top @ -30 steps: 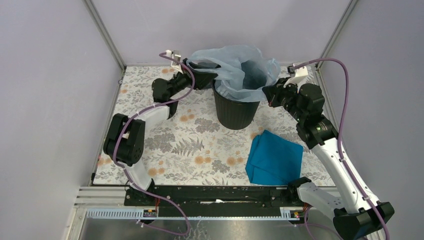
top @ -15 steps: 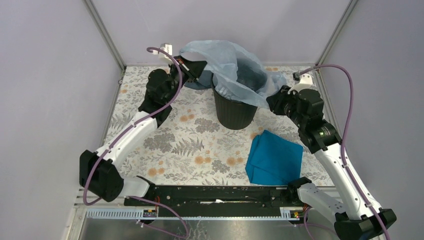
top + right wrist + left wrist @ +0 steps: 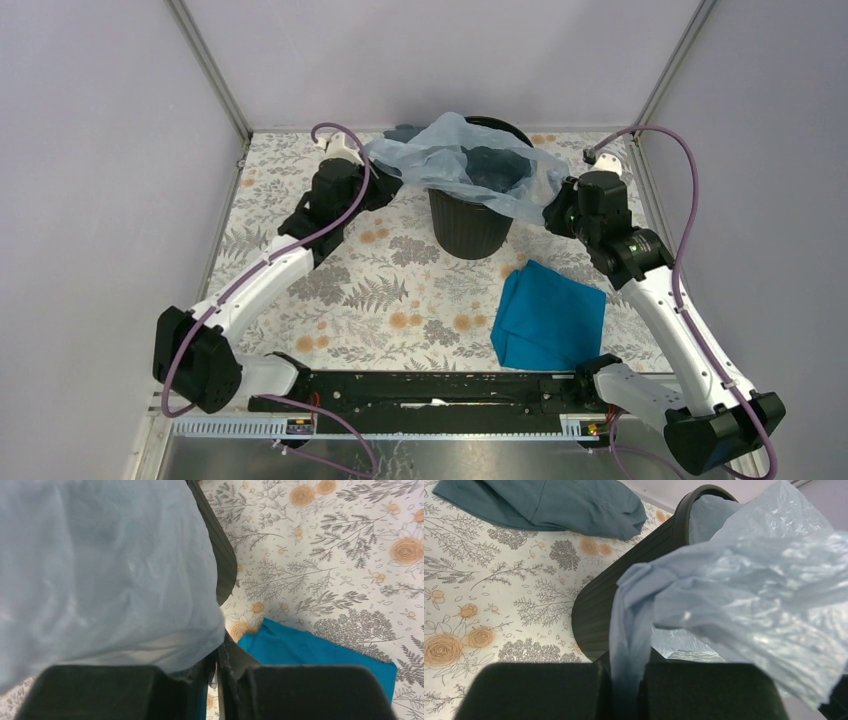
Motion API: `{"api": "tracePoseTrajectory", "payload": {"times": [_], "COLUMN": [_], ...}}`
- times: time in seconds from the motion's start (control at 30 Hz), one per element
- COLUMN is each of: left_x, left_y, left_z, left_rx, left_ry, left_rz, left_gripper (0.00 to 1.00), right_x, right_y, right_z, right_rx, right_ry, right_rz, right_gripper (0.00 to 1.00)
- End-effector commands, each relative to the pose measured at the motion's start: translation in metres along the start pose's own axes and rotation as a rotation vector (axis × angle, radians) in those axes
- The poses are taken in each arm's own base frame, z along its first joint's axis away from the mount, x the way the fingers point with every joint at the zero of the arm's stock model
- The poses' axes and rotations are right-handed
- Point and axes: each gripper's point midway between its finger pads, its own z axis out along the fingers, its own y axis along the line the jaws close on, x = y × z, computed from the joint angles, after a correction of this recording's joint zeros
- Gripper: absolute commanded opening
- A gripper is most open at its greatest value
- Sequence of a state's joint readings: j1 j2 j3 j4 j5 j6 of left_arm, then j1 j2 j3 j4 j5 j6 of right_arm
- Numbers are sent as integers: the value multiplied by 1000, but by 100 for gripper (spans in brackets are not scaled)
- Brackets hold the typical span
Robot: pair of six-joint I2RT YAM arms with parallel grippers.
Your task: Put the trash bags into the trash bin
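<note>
Top external: trash bag (image 3: 440, 160) over bin (image 3: 468, 226)

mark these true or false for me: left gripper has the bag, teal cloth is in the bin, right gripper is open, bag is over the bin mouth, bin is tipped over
1. The left gripper is shut on the trash bag. True.
2. The teal cloth lies inside the trash bin. False: it lies on the table, beside the bin on the right arm's side and nearer the arm bases.
3. The right gripper is open and clear of the bag. False: it is shut on the bag's edge.
4. The bag is spread over the bin's mouth. True.
5. The bin is tipped over. False: it stands upright.
</note>
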State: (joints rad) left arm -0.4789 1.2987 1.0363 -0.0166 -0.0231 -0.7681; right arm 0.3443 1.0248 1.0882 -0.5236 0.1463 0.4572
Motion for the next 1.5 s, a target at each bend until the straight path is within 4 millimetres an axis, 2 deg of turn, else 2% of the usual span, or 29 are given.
{"api": "tracePoseTrajectory", "payload": {"times": [0.0,0.27,0.37,0.67,0.73,0.8,0.93,1.03,1.1,1.13,1.17,1.2,1.23,1.27,1.4,1.47], "left_x": [-5,-5,-7,-20,-17,-8,4,3,5,6,8,9,9,11,13,10], "left_y": [11,15,28,28,32,38,28,15,15,13,13,15,16,16,9,9], "left_z": [-19,-41,-51,-75,-69,-53,-12,14,17,15,12,7,0,-6,-46,-67], "left_rx": [-40,-39,-84,-49,-63,-68,20,100,106,120,131,131,128,130,171,163], "left_ry": [-27,-36,-57,-63,-51,-15,31,60,104,103,104,107,109,119,134,119], "left_rz": [29,78,79,102,99,89,76,118,132,151,161,166,174,186,262,299], "left_gripper": [0,0,0,0,0,0,0,0,0,3,11,22,41,53,76,84], "right_x": [-14,-16,-11,-9,-13,-17,-32,-40,-43,-43,-39,-32,-27,-20,1,-1], "right_y": [-18,-12,-19,-38,-38,-34,-29,-41,-34,-31,-31,-32,-30,-26,-14,-9], "right_z": [-9,-17,-15,-16,-14,-9,22,45,43,39,37,34,29,23,-17,-43], "right_rx": [92,32,63,169,170,159,152,245,226,204,185,166,141,108,-15,-57], "right_ry": [-66,-101,-97,-90,-104,-119,-198,-174,-141,-148,-154,-149,-139,-116,-27,-25], "right_rz": [-33,-37,-34,-37,-41,-41,-102,-142,-163,-161,-162,-163,-164,-167,-175,-173], "right_gripper": [12,7,6,6,10,18,22,24,22,24,28,33,38,42,61,68]}}
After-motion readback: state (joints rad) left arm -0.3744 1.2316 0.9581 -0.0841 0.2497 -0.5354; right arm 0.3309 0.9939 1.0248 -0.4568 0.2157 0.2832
